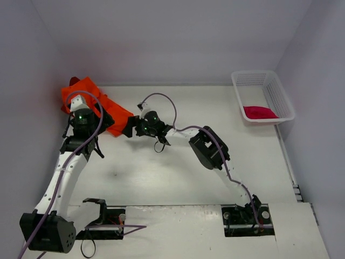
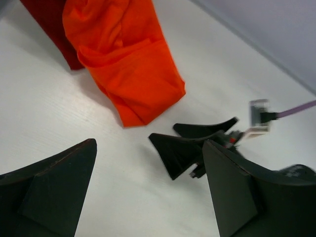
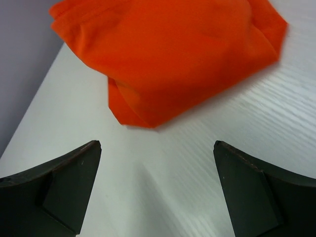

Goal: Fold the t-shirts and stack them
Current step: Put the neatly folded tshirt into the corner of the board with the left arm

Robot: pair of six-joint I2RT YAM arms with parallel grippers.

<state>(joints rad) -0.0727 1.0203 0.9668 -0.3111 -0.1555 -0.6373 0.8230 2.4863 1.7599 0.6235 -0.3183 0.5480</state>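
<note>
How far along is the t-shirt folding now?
Done: no neat stack. In hand: nothing; left claw and right claw are open near the bunched bright orange cloth t-shirt. Left: it, the dark red cloth t-shirt touching it, the crimson-pink cloth t-shirt in the white mesh basket.

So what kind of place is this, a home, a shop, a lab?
Most likely a robot lab test booth. A bare white table is boxed in by plain pale walls, robot arms are bolted at its near edge, and the only props are three t-shirts and a basket.
</note>
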